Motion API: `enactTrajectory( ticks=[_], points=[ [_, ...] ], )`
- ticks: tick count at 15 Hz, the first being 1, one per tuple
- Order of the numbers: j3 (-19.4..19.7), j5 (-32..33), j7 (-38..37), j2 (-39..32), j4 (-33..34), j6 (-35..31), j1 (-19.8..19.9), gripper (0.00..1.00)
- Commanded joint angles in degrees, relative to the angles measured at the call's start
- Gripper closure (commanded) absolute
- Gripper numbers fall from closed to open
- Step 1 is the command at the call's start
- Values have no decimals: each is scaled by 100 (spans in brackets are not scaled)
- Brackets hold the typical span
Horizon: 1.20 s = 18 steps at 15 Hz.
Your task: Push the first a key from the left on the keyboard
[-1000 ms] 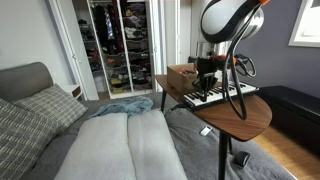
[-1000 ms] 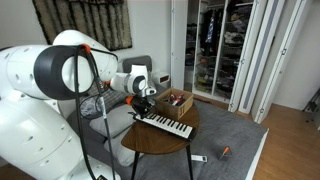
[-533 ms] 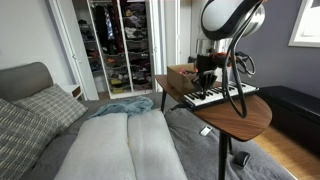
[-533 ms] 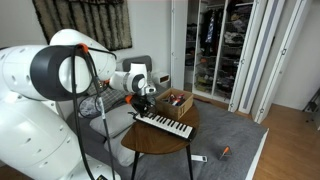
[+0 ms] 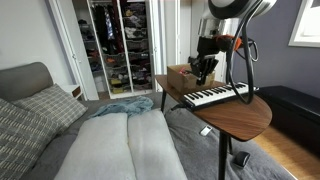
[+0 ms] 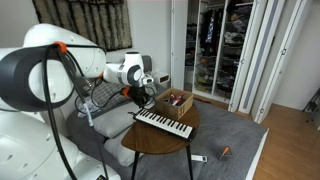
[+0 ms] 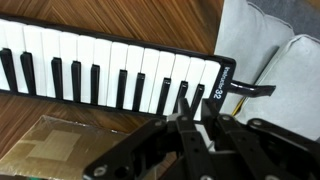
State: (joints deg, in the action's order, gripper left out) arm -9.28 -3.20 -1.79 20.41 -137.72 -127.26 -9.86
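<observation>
Keyboard [image 7: 110, 60], one end outside wrist view

Bedroom vibes here: grey couch [image 5: 120, 140] with checked pillows [image 5: 25, 125], open closet [image 5: 118, 40] stuffed with clothes past the round wooden table's [image 5: 250, 118] far edge, dark grey wall [image 5: 275, 45], bright window [image 5: 306, 20], wood floor [image 5: 290, 158], grey rug [image 6: 240, 142]

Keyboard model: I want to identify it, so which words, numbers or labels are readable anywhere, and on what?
"32": white print on the keyboard, on its dark end casing, wrist view; the letters before it are too blurred.
Cardboard box: no readable print.
Exterior views: nothing legible.
</observation>
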Motion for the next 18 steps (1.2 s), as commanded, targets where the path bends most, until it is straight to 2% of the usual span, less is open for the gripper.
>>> enactTrajectory(
  ticks=[1, 8, 17, 18],
  points=[
    [-83, 153, -183, 423, -22, 214, 28, 49],
    [-159, 291, -524, 1159, -146, 531, 110, 2],
    [-153, 394, -963, 1941, -427, 955, 325, 0],
    [-93, 287, -766, 1650, -245, 856, 246, 0]
  ],
)
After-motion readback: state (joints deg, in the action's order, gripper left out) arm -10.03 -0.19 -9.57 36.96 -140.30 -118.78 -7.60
